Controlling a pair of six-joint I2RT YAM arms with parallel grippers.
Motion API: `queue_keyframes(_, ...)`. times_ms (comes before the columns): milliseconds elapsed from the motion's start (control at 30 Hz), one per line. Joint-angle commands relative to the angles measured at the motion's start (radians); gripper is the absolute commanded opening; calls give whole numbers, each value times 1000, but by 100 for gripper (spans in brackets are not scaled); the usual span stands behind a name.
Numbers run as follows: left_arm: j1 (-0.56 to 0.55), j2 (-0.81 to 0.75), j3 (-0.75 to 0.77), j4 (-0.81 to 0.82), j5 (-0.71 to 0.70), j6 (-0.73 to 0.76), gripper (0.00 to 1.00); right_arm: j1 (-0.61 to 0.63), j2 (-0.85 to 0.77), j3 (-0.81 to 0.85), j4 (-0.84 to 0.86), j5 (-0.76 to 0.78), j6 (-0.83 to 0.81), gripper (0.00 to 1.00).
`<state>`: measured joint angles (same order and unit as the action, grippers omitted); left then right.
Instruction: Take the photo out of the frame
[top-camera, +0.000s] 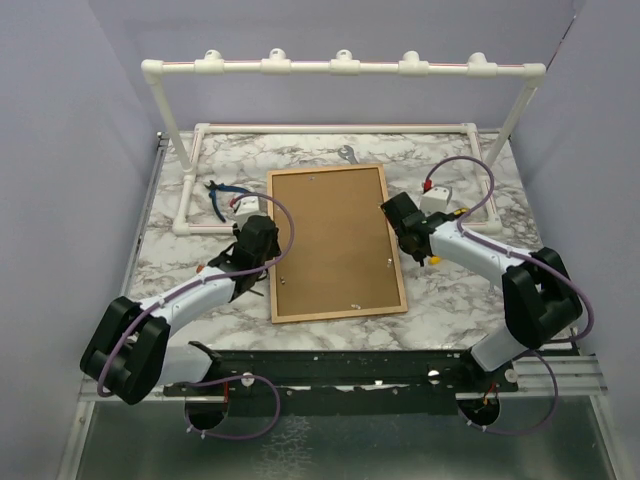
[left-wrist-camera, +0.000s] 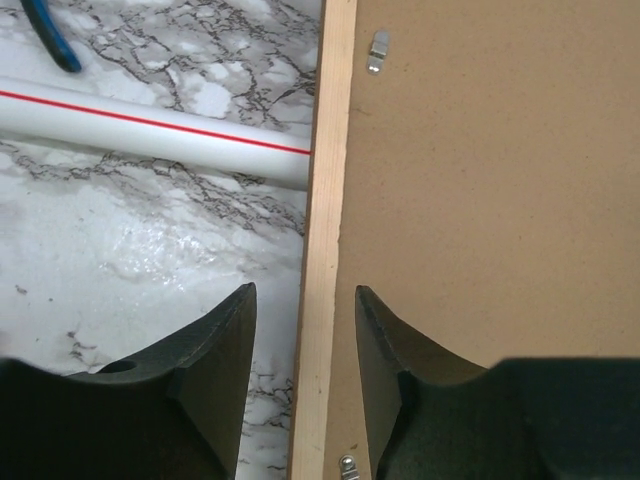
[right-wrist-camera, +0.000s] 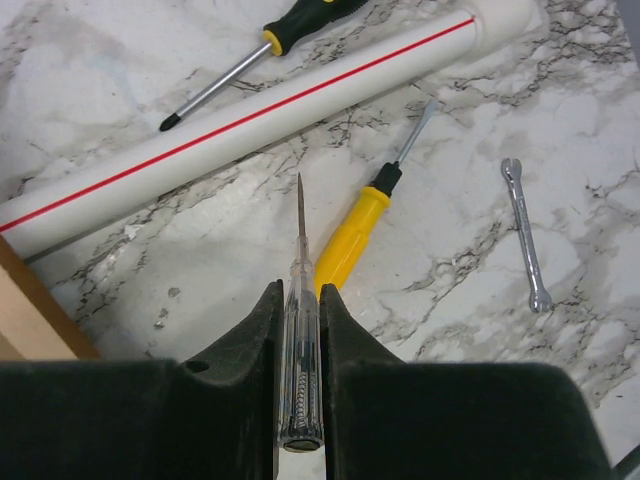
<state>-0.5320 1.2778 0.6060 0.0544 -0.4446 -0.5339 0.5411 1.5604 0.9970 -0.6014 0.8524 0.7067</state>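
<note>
a large rectangular picture frame with a narrow orange-brown wooden border (top-camera: 335, 245) lies flat and face down in the middle of the white marble-patterned desk (top-camera: 180, 250), with its plain brown fibreboard back (left-wrist-camera: 500, 200) turned up. its long sides run away from the arm bases. two small metal turn clips (left-wrist-camera: 377, 50) sit on the board just inside the left border.

the left jaws are parted and straddle the frame's left border. in the left wrist view one finger (left-wrist-camera: 215, 370) hangs over the bare marble just outside the wood. the other finger (left-wrist-camera: 395, 380) hangs over the fibreboard just inside it, and the pale wooden strip (left-wrist-camera: 325, 200) runs up between them. nothing is gripped, and i cannot tell whether either fingertip touches a surface. a white plastic pipe with a thin red line (left-wrist-camera: 150, 130) meets the outer side of that border further along. blue-handled pliers (left-wrist-camera: 50, 35) lie beyond it.

the right jaws sit just beside the frame's right long edge, about halfway along it. they are closed on a clear-handled screwdriver (right-wrist-camera: 300, 340), whose thin shaft points away toward another run of the white pipe (right-wrist-camera: 250, 110). a corner of the frame's wood (right-wrist-camera: 30, 300) shows at the lower left of the right wrist view. on the marble ahead lie a yellow-handled screwdriver (right-wrist-camera: 350, 230), a black-and-yellow-handled screwdriver (right-wrist-camera: 260, 55) and a small silver spanner (right-wrist-camera: 527, 235).
</note>
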Motion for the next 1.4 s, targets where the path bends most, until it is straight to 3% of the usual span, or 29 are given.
queue_keyframes(0, 4, -68, -52, 11, -42, -1, 46, -6, 60, 33, -68, 106, 67, 1)
queue_keyframes(133, 4, -113, -91, 50, -31, 15, 49, -6, 101, 46, -39, 85, 7, 3)
queue_keyframes(300, 6, -114, -98, 56, -25, 22, 52, -8, 134, 46, 26, 57, -88, 14)
queue_keyframes(400, 6, -111, -100, 56, -25, 19, 52, -10, 151, 57, 30, 32, -103, 36)
queue_keyframes(500, 7, -112, -98, 56, -20, 18, 52, -14, 149, 51, 58, 2, -125, 46)
queue_keyframes(733, 12, -119, -97, 41, 14, -14, 53, -22, 89, 24, 115, -98, -152, 50)
queue_keyframes(1067, 33, -104, -114, 21, 99, -83, 53, -21, -184, -124, 331, -469, -297, 51)
queue_keyframes(1367, 35, -56, -94, -10, 115, -71, 53, -21, -247, -198, 410, -728, -349, 49)
